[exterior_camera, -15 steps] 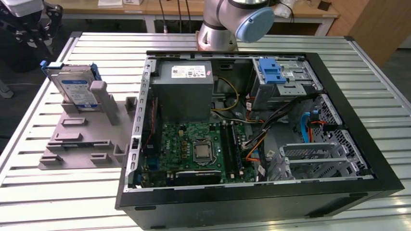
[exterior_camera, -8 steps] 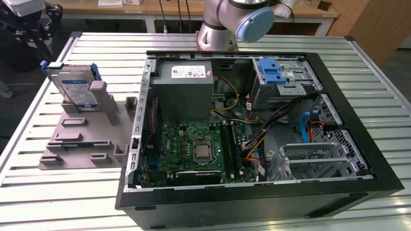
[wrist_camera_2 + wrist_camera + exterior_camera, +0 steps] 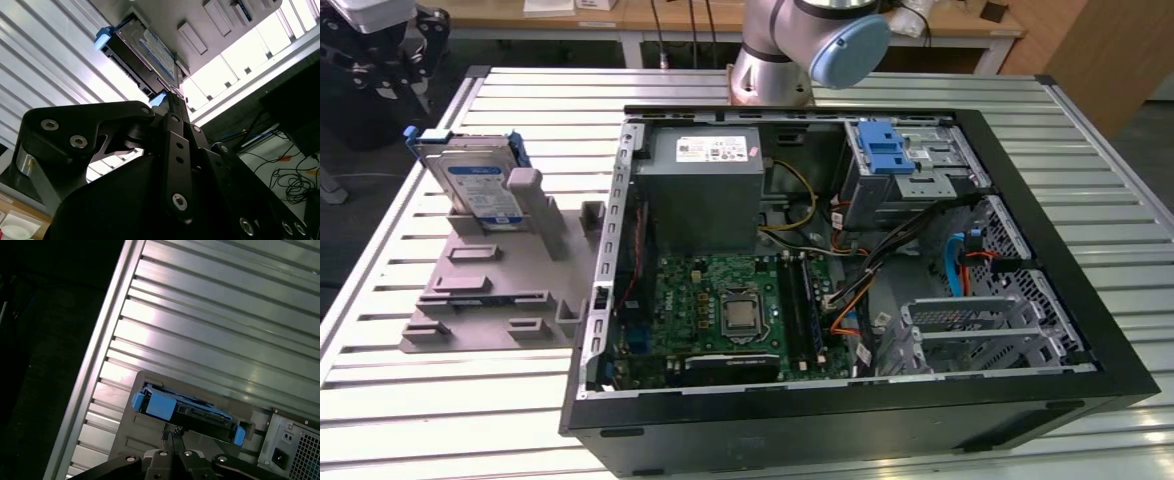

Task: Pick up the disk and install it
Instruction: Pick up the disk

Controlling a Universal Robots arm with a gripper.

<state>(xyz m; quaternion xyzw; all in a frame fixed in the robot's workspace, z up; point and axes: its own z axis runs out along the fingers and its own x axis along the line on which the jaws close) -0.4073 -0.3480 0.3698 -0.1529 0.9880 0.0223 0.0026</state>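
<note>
A slatted metal counter (image 3: 454, 420) fills the scene, with wooden desks in the room behind its far edge.

The disk (image 3: 474, 185) stands on edge, leaning back a little, in a grey plastic fixture (image 3: 494, 290) near the counter's far corner on the exterior view's left. Its white-and-blue label faces outward, and its blue carrier bracket shows along the top and down one side. The fixture lies flat on the slats along that same edge of the counter. Several raised posts and empty slots take up the part of it nearer the counter's front edge.

The end effector (image 3: 171, 434) hangs off the counter's edge, out past the disk. In the first wrist view its fingertips point at the blue bracket from close by, and they do not touch it. The two fingers (image 3: 172, 107) lie pressed together with nothing held between them. In the second wrist view the disk's label and a blue corner tab show just beyond the fingertips.

Just beside the fixture, toward the exterior view's right, an open black computer case (image 3: 854, 415) lies on its side and covers most of the counter. Inside it, a grey power-supply box (image 3: 707, 190) sits at the far end and a green motherboard (image 3: 720, 300) below it. A metal drive cage with a blue latch (image 3: 901, 165) stands in the far corner on the exterior view's right. The arm's base (image 3: 767, 75) rises from the counter's far edge, behind the case.
</note>
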